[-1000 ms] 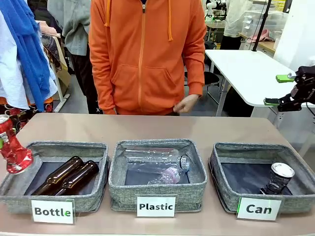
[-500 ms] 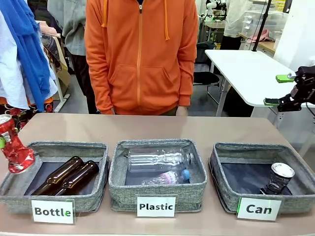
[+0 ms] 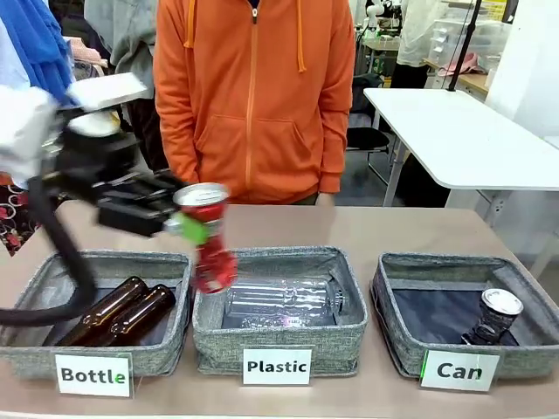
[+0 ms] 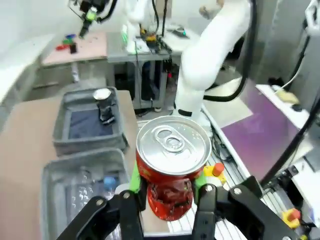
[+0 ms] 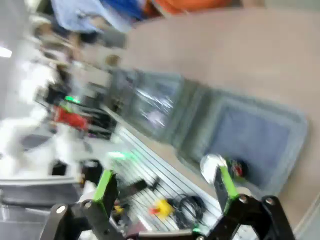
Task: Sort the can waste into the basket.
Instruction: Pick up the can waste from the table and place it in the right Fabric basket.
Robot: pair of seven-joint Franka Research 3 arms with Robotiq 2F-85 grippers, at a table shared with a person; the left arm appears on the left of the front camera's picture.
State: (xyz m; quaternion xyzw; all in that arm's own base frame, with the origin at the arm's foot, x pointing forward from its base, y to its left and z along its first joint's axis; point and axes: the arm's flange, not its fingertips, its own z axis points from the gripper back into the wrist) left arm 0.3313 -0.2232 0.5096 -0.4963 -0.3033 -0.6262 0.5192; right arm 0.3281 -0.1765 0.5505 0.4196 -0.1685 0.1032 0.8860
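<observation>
While the red can (image 3: 207, 237) is held clamped in the left gripper (image 3: 185, 223) above the left rim of the Plastic bin (image 3: 279, 327), the task is judged about half done: the dark can (image 3: 494, 316) is already lying inside the Can basket (image 3: 397, 336), well off to the gripper's right, with one bin between. Left to do: the red can must be carried past the Plastic bin and released over the Can basket.

Red can, as seen from the left wrist (image 4: 172, 172): silver top with pull tab facing the camera, upper body intact, lower body crushed and creased, shiny; pinched near the top between the green pads.

Right gripper (image 5: 165, 192): jaws spread wide, nothing between them; the Can basket and its dark can are seen blurred just beyond the fingers.
</observation>
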